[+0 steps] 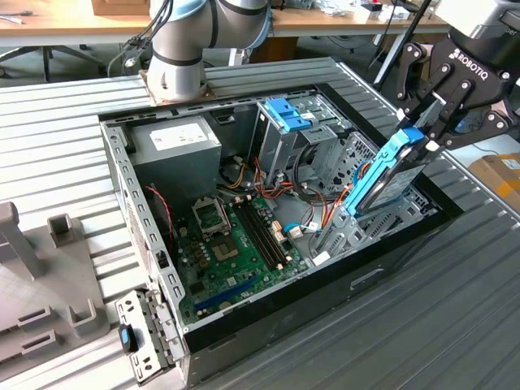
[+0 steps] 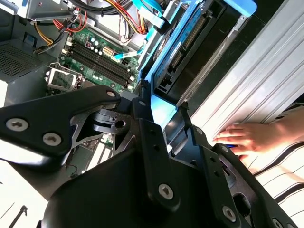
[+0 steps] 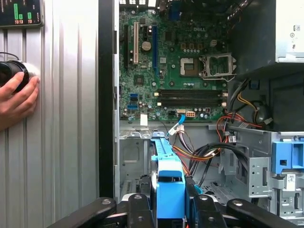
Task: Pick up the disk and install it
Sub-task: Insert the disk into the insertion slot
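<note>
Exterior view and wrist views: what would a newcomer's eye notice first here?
The blue-framed disk, clamped in the gripper, hangs tilted at the end of the open computer case, on the exterior view's right. The green motherboard lies bare on the case floor. In the first wrist view, a person's hand rests on the ribbed table.

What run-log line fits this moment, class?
tool: shut on black blue-railed hard disk | pose: tilted, lower end inside open grey metal computer case
</note>
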`<state>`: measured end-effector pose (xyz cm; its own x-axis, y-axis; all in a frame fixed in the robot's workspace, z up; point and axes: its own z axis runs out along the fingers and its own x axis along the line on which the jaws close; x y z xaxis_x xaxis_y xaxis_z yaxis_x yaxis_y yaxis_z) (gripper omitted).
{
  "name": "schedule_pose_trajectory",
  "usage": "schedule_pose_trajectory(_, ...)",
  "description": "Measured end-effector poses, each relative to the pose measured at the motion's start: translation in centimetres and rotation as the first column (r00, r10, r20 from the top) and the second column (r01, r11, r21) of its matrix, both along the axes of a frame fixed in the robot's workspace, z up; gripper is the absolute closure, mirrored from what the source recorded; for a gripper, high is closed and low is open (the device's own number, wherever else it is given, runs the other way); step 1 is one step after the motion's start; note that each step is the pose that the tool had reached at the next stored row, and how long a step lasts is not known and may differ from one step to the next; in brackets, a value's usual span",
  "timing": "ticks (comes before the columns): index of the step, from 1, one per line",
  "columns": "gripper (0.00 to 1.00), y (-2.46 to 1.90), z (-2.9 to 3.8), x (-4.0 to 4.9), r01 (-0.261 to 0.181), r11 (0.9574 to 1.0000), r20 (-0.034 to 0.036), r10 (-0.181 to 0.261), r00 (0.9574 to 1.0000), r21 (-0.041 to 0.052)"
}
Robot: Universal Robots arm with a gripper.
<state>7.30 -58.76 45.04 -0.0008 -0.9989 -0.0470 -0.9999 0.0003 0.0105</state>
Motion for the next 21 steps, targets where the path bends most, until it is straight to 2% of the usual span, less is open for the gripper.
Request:
schedule_pose_trajectory(1, 0.64, 0.00, -0.15, 0.00, 0.000, 1.0000, 0.0000, 0.000, 1.0000, -0.0002)
schedule_pose_trajectory(4, 0.64, 0.00, -1.23, 0.00, 0.000, 1.0000, 0.0000, 0.000, 1.0000, -0.0001)
schedule_pose_trajectory(12, 0.64, 0.00, -2.73, -0.06, -0.001, 1.0000, 0.0015, 0.001, 1.0000, 0.0007)
schedule_pose_trajectory(14, 0.64, 0.00, -2.91, -0.07, -0.001, 1.0000, 0.0018, 0.001, 1.0000, 0.0011)
schedule_pose_trajectory(20, 0.64, -0.02, -4.51, -0.09, -0.003, 1.0000, 0.0029, 0.003, 1.0000, 0.0011)
schedule_pose_trajectory(21, 0.64, -0.03, -4.57, -0.10, -0.003, 1.0000, 0.0029, 0.003, 1.0000, 0.0011)
